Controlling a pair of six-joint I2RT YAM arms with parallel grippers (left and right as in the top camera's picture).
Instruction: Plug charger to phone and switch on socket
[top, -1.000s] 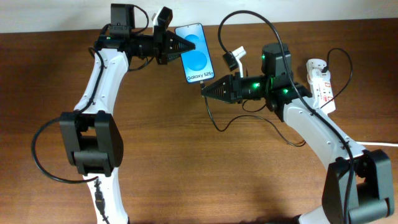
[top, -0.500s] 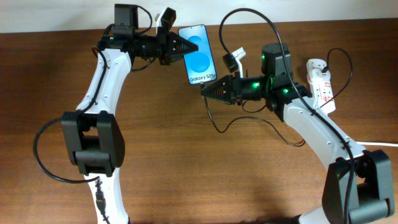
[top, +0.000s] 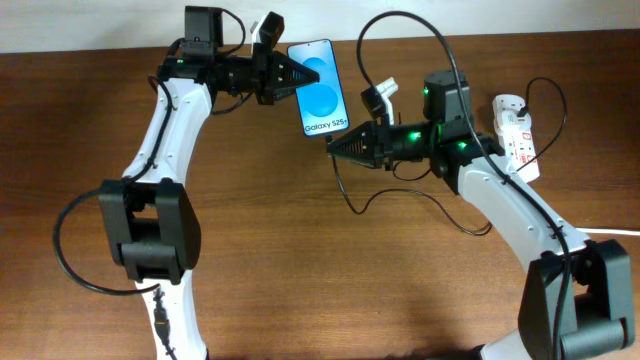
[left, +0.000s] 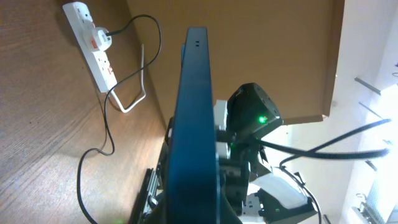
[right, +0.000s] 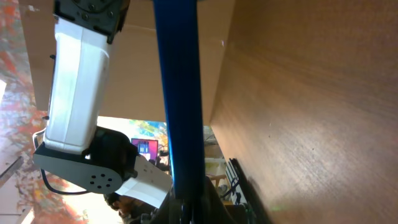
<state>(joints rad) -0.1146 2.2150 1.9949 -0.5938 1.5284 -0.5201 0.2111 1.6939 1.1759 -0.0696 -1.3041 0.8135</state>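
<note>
Phone (top: 322, 85) held up off the worktop (top: 300, 260) at the far centre, screen up, its near short edge tipped toward the right arm; left hand (top: 290, 75) clamped on its left long edge.

Right hand (top: 333, 148) sits just near of that short edge, fingers together, apparently on the charger (top: 351, 207) tip; the tip itself is hidden; the cable drops from the hand, loops on the worktop and runs right to the socket (top: 515, 130) at the far right.

Step in hand, as I judge it: seating the connector; line the tip square with the port, push along the phone's long axis, keep the left grip firm as backstop; no sideways load.

Room: worktop open near and centre; the hands are close together; cable slack looks ample; socket well apart, near the right edge.
</note>
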